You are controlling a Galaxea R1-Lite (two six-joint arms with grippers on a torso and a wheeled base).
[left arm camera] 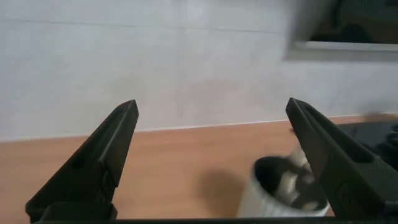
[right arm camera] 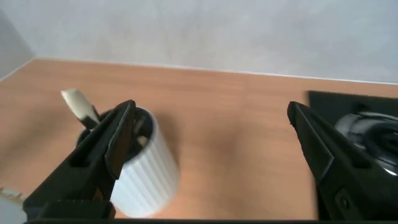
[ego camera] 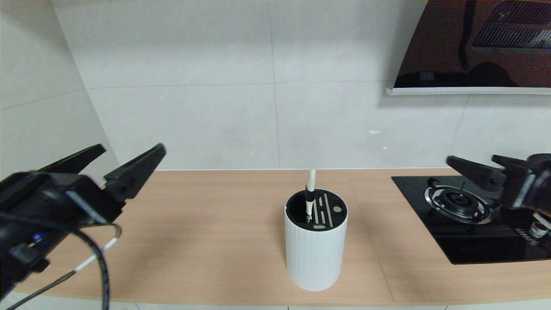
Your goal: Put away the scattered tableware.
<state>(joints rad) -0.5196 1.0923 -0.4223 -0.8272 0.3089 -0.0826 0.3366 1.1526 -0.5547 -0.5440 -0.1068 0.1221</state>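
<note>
White and ribbed, the cylindrical holder [ego camera: 315, 254] stands upright on the wooden counter [ego camera: 206, 224], about midway along it and close to its front edge. Its top is a black insert [ego camera: 320, 209] cut with long slots and a few small holes. One white-handled utensil [ego camera: 311, 181] stands in the holder, in the open compartment on the side away from the stove [ego camera: 473, 241]. Its handle rises nearly upright above the rim, and its working end is hidden inside.

The left pincer [ego camera: 131, 150] hangs in the air well apart from the holder, to the holder's left and higher than its rim. Its two black fingers are spread wide with nothing between them. In the left wrist view the holder sits low between those fingers, blurred. The right pincer [ego camera: 472, 160] hangs well apart from the holder on the opposite side, above the stove, likewise spread wide and carrying nothing.

The stove is black glass set into the counter to the right of the holder, with a ringed gas burner [ego camera: 457, 202] and a metal knob [ego camera: 538, 230] nearer the front. Pale grey wall tiles [ego camera: 275, 107] rise behind the holder. A dark, glossy range hood [ego camera: 473, 47] is mounted on them, up and to the right of the holder, over the stove.
</note>
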